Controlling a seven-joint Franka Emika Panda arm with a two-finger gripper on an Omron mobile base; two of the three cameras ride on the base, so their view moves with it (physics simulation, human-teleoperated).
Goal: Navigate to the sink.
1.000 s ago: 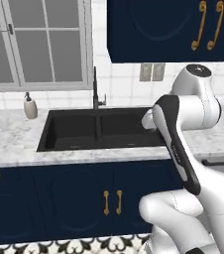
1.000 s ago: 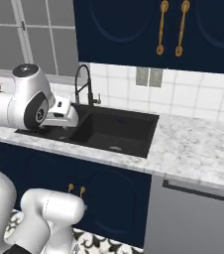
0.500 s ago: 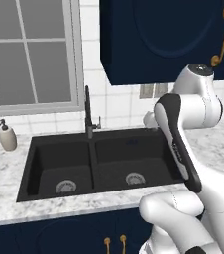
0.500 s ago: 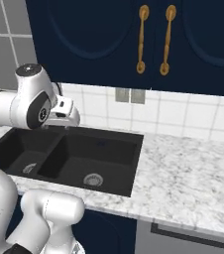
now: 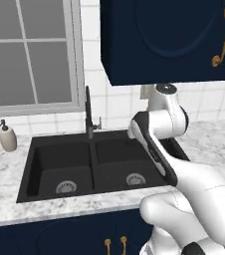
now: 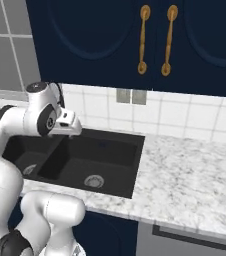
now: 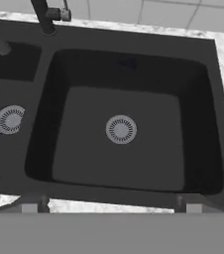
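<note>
The matte-black double-basin sink lies straight ahead in the marble counter. Each basin has a round silver drain. Its slim black faucet rises behind the divider. From the right base view the sink sits left of centre, with the faucet partly behind my arm. My gripper hangs over the basins. In the hand view the sink is directly below, the right drain near the middle. The gripper is open with its fingertips wide apart and nothing between them.
A soap dispenser stands on the counter left of the sink, under a window. Navy upper cabinets with gold handles hang overhead. The marble counter runs to the right, above a grey appliance front.
The whole picture has shifted: the base has driven closer, so the sink appears larger and nearer in both base views. The arm has changed its pose.
</note>
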